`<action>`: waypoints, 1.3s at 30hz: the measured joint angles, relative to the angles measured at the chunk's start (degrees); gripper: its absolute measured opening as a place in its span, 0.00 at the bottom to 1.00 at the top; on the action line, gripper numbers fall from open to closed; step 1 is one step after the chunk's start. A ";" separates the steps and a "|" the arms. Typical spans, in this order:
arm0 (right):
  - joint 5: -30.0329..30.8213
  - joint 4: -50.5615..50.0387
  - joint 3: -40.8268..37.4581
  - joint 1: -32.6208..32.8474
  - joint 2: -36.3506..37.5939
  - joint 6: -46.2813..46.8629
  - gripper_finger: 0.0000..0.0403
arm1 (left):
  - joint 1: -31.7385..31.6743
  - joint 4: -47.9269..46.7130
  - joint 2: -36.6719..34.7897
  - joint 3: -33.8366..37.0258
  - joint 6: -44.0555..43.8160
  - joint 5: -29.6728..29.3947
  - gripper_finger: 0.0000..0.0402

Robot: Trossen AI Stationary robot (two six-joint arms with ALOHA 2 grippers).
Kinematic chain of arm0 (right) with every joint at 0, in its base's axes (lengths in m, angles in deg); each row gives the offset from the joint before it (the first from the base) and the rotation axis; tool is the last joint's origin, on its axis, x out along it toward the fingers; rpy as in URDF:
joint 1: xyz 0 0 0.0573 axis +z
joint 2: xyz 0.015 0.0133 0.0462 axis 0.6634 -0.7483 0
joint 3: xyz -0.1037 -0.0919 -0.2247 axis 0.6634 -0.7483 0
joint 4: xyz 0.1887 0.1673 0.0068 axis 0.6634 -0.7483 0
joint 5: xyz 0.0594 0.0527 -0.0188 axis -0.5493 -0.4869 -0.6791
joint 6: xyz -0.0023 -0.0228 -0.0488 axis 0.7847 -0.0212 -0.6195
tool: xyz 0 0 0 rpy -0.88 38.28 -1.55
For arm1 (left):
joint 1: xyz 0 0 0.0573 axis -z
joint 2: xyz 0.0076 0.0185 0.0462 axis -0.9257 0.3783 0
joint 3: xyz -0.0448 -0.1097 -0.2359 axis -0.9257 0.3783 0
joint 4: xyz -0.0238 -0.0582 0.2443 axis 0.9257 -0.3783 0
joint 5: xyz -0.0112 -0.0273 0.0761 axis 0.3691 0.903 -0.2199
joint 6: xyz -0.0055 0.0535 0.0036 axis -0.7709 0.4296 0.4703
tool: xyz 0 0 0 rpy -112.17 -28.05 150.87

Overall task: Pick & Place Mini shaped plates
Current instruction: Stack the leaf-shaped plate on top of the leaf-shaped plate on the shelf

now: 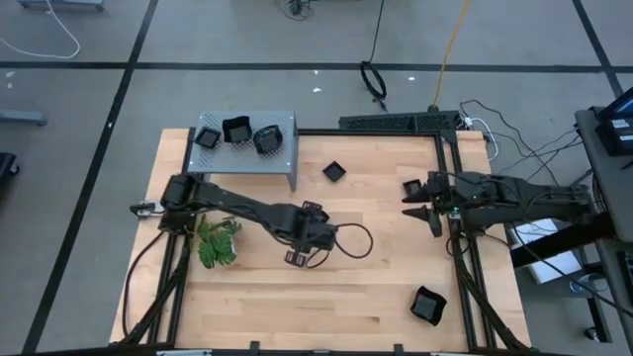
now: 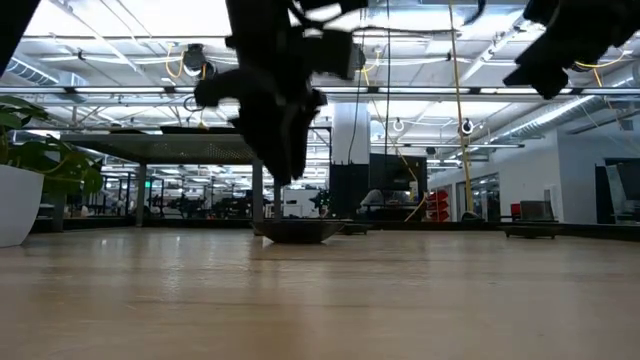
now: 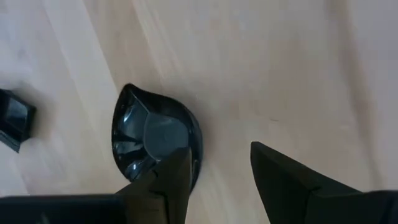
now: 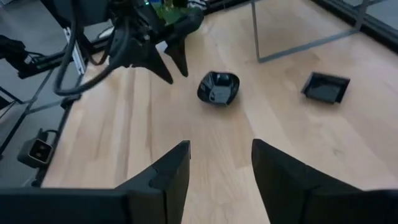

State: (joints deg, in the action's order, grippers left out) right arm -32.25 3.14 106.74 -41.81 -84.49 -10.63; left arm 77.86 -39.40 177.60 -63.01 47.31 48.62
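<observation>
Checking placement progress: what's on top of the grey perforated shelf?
Three black mini plates sit in a row on the shelf. Whatever lies beneath the shelf is covered from above.

Through the left wrist camera I look down on pale wooden table point(image 3: 286, 68). My left gripper point(image 3: 221, 177) shows two dark fingers point(image 3: 292, 180) standing apart with bare wood visible between them. A glossy black plate point(image 3: 152, 140) with a pointed, leaf-like outline lies on the wood just beside one finger, which overlaps its near rim; I cannot tell whether they touch. A second black plate point(image 3: 13, 118), angular in outline, sits partly cut off at the frame edge, well apart from the first.
</observation>
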 joint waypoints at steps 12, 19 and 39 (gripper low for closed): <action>-0.16 11.41 -14.26 0.00 6.28 -0.01 0.36 | -4.02 0.16 6.07 0.02 -1.54 -1.46 0.42; -0.16 20.26 -20.52 0.00 8.14 0.23 0.34 | -5.53 2.54 6.50 2.10 -1.94 -0.08 0.42; -0.34 28.30 -27.45 0.00 8.14 0.25 0.31 | -6.93 3.50 6.39 3.48 -1.87 5.10 0.03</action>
State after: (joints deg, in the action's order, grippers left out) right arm -32.60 31.45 79.29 -41.81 -76.35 -10.38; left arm 70.93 -35.90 183.99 -59.52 45.44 53.72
